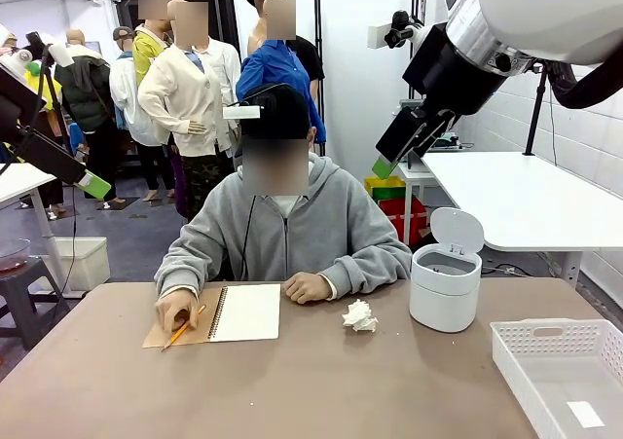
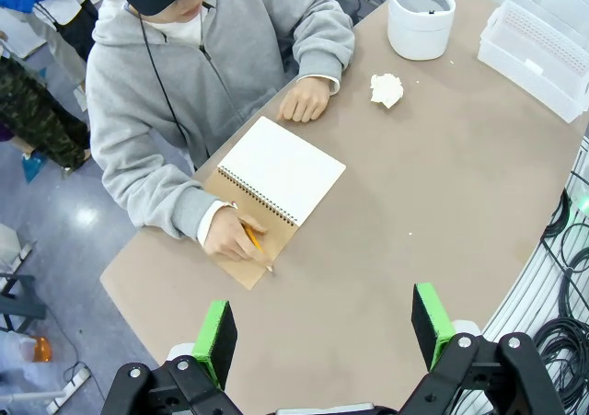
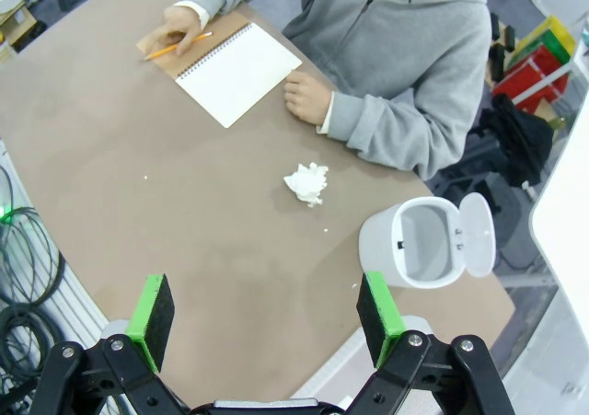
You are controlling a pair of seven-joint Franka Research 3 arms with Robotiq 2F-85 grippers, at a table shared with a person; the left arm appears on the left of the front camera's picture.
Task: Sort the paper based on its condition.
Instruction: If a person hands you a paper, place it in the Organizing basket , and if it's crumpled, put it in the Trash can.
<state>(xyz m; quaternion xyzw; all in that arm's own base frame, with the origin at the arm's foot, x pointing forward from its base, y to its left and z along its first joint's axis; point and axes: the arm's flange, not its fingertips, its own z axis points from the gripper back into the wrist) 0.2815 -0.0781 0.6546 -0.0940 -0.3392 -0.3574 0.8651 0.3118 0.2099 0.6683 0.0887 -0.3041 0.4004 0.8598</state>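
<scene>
The right gripper (image 3: 265,305) hung high over the near table edge, jaws spread wide and holding nothing, with bare brown table (image 3: 138,203) below its green pads. Just ahead of it lay the crumpled paper wad (image 3: 307,183), alone on the tabletop. Off to one side of the wad stood a white bin (image 3: 414,245) with its lid flipped up. Beyond the wad, a person's closed hand (image 3: 308,97) rested at the corner of an open spiral notebook (image 3: 237,73), between gripper and person. Farther still, the other hand (image 3: 179,30) held a pencil (image 3: 177,47) on the folded brown cover. The left gripper (image 2: 322,328) was likewise spread and empty over the table; the notebook lay ahead of it, and the wad, the bin and a white basket (image 2: 538,33) lay well beyond.
</scene>
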